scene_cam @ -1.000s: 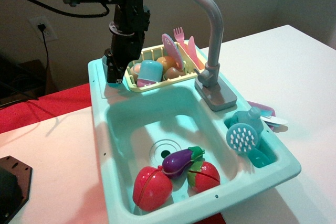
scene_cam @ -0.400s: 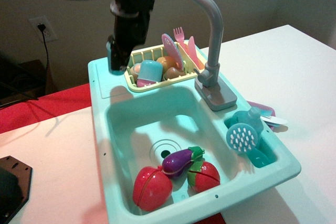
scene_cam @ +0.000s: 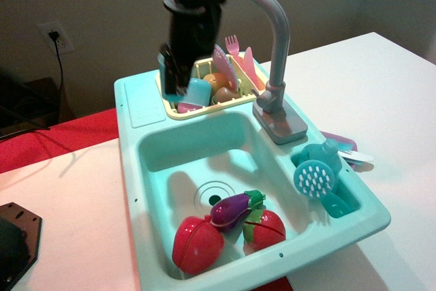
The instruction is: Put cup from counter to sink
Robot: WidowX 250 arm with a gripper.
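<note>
Lifted off the ribbed counter (scene_cam: 142,102), the pincer (scene_cam: 173,73) has swung to its own right since the earlier frames and now hangs in the air over the near-left corner of the yellow dish rack (scene_cam: 204,108), carrying the cup (scene_cam: 164,67) with it.

Nearest of all, well below and in front of the pincer, a white tabletop (scene_cam: 75,216) runs under the toy unit, with a black plate (scene_cam: 15,242) at its left edge. At the front of the sink (scene_cam: 158,161) lie a red tomato (scene_cam: 196,244), a purple eggplant (scene_cam: 235,208) and a strawberry (scene_cam: 266,228), near the ringed drain (scene_cam: 211,194). Off to the pincer's right, a side well holds a blue scrub brush.

Farther back, a grey tap (scene_cam: 271,46) rises just right of the pincer. A red cloth (scene_cam: 54,138) shows to its left, and behind is a beige wall with a socket (scene_cam: 56,36).

Only a sliver of teal-blue translucent plastic shows of the cup, pinched between the dark jaws, clear of the counter and of the basin.
</note>
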